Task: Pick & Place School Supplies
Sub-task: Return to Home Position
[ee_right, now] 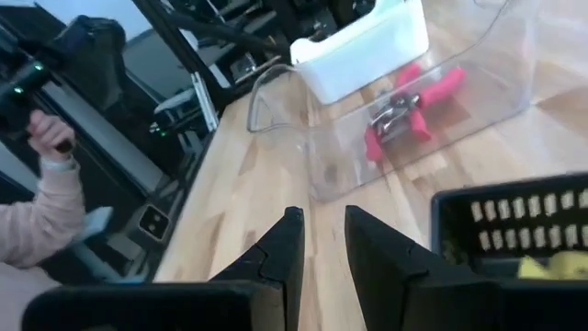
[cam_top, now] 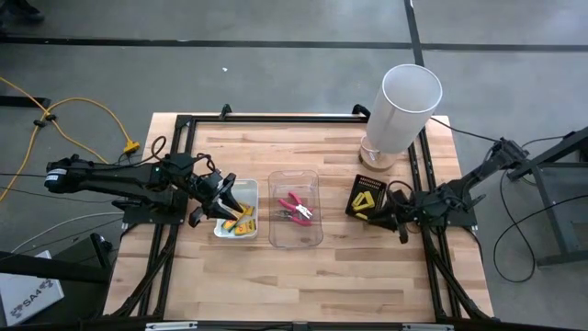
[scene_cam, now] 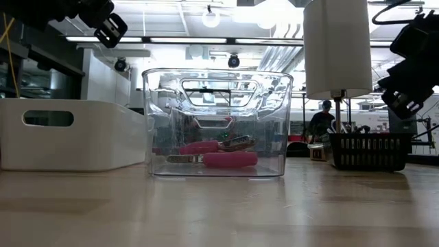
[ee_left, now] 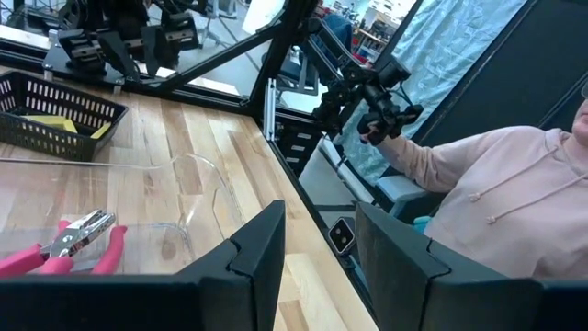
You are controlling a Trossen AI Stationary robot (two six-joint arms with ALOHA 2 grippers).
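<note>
Two pink-handled pliers (cam_top: 296,209) lie on the floor of a clear tray (cam_top: 295,230) at the table's middle. Left of it, a white tray (cam_top: 241,187) holds several yellow boxes and sticks (cam_top: 236,223). My left gripper (cam_top: 219,199) hovers open above the white tray's left part, and in the left wrist view my left gripper (ee_left: 317,248) has nothing between its fingers. A black slotted box (cam_top: 366,198) with loose yellow pieces inside stands to the right. My right gripper (cam_top: 393,221) hangs at the box's right near corner, open by a narrow gap, and my right gripper (ee_right: 322,244) is empty.
A tall white cylinder (cam_top: 400,110) stands at the back right on a round base. Black frame rails (cam_top: 418,175) run along the table's sides. A person in a pink hooded top (ee_left: 496,193) sits beyond the near edge. Bare wood lies along the table's near side.
</note>
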